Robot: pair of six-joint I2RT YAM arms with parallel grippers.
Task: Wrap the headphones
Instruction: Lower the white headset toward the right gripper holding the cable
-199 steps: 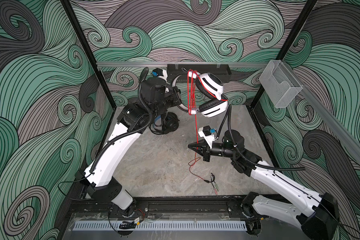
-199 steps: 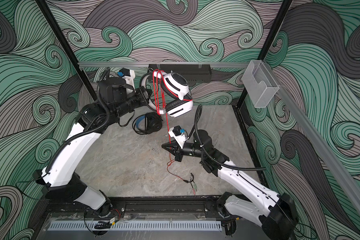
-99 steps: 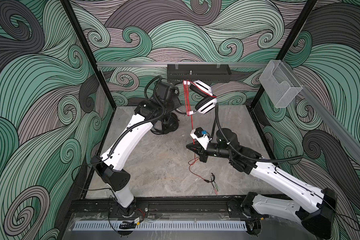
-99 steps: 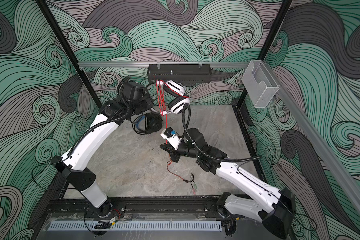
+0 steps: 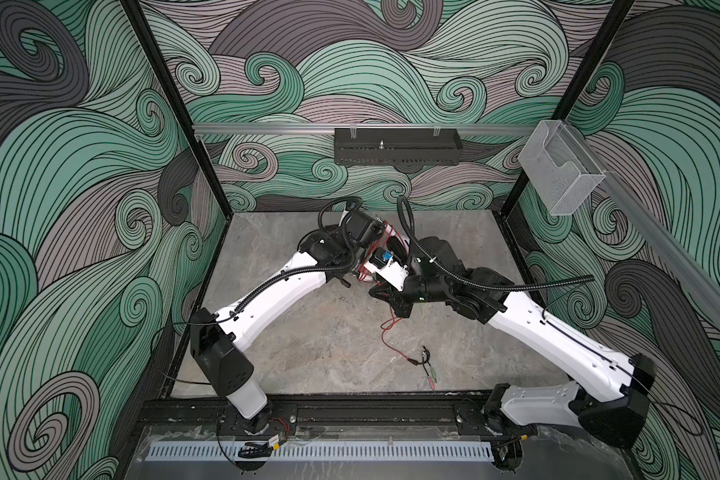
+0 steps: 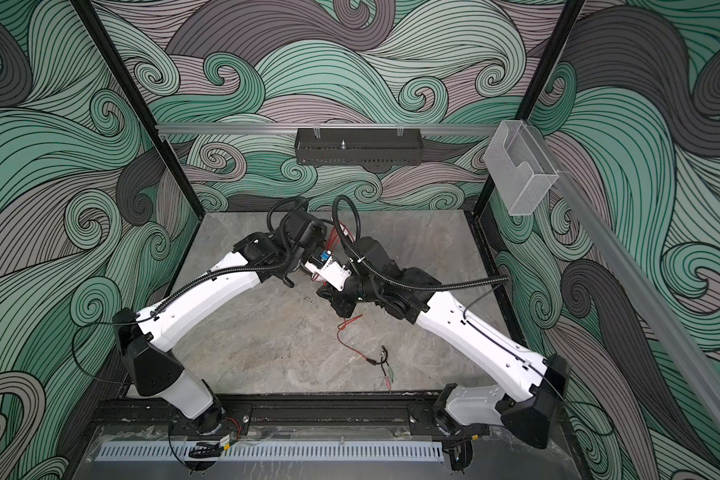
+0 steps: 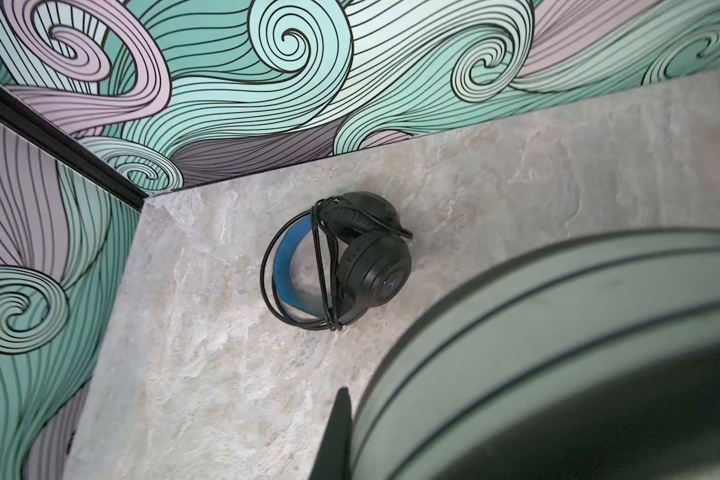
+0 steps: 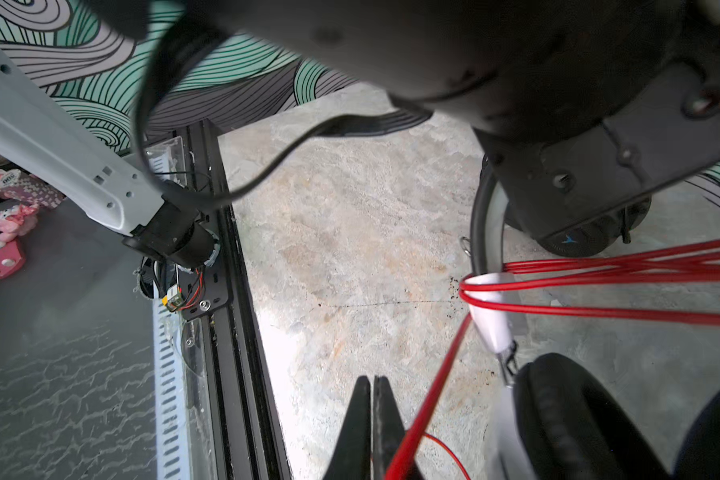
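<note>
Wrapping red cord point(image 8: 599, 270) round white headset point(image 8: 491, 320), centre of both top views
Left gripper point(image 5: 381, 233) clamps headband point(image 7: 558, 332), right gripper point(image 8: 372, 380) pinches cord: lay loops taut, feed slack point(image 5: 387, 330) from lower centre

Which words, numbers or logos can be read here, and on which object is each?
"500", upside down and uncertain: small pink-and-white object beside the rig.
No other text: the black over-ear headphones with blue headband bear only a blue emblem.
</note>
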